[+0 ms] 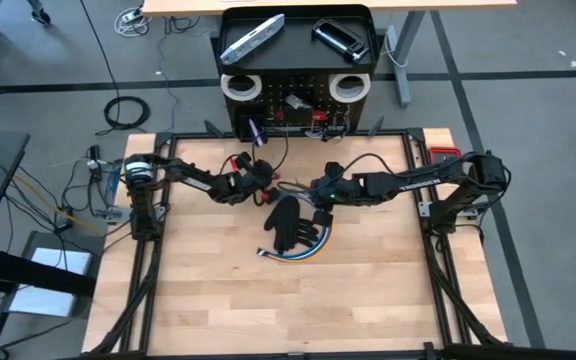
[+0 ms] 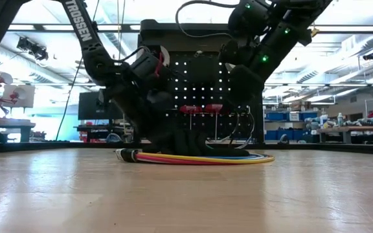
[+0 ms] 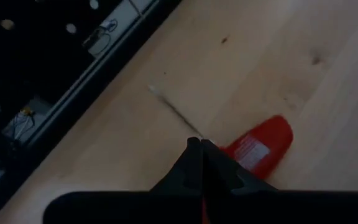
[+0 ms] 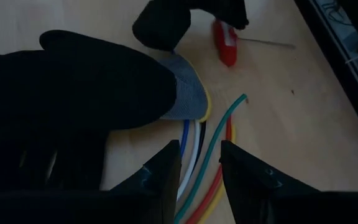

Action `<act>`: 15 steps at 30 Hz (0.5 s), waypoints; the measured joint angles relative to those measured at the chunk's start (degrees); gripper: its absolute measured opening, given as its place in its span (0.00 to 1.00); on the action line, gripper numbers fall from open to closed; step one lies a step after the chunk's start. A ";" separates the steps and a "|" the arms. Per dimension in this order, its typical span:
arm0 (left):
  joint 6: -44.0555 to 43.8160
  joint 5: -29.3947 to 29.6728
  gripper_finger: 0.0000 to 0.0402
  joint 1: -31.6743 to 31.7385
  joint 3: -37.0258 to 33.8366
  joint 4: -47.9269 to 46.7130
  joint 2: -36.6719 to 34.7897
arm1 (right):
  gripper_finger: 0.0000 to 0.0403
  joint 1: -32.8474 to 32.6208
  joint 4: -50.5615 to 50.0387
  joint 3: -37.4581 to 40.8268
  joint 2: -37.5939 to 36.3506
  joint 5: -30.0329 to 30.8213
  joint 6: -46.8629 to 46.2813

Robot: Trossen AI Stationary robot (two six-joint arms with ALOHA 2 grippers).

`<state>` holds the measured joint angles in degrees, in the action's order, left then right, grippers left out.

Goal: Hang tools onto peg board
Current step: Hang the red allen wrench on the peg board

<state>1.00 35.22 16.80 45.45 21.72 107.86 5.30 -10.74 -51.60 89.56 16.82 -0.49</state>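
Note:
The black peg board (image 1: 298, 105) stands at the table's far edge. Its tray top holds a silver flat bar (image 1: 253, 40) and a black clamp (image 1: 340, 38), with two white tape rolls (image 1: 240, 86) below. My left gripper (image 3: 197, 144) is shut, low at a red-handled tool (image 3: 263, 143) lying on the table near the board. The tool's thin shaft (image 3: 169, 111) points away from the fingers. My right gripper (image 4: 197, 171) is open above a bundle of coloured cables (image 4: 213, 140), beside a black glove (image 4: 73, 81). Its fingers stand on either side of the cables. My left gripper's shut fingertips meet the tool's thin shaft where it joins the red handle (image 3: 235, 155). The fingers slant down at it from the handle side and hide the contact itself. The tool lies flat on the table.
The glove (image 1: 286, 220) and cable coil (image 1: 303, 252) lie at the table's middle, under the right arm. Small red-handled tools (image 2: 199, 109) hang on the board's face. The near half of the wooden table (image 1: 298, 310) is bare. A black frame rail runs along the table's edges.

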 joint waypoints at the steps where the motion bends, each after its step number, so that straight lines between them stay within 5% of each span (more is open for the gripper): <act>1: -0.21 0.31 0.00 -0.14 0.03 -0.90 -0.71 | 0.31 0.00 -0.02 -0.02 0.00 0.00 -0.01; 15: 4.86 2.39 0.00 -3.14 -3.35 1.24 -16.12 | 0.31 0.00 1.24 -0.02 0.00 0.04 0.20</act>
<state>5.86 37.61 13.65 42.11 22.95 91.74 5.30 -9.50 -51.62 89.56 16.86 -0.30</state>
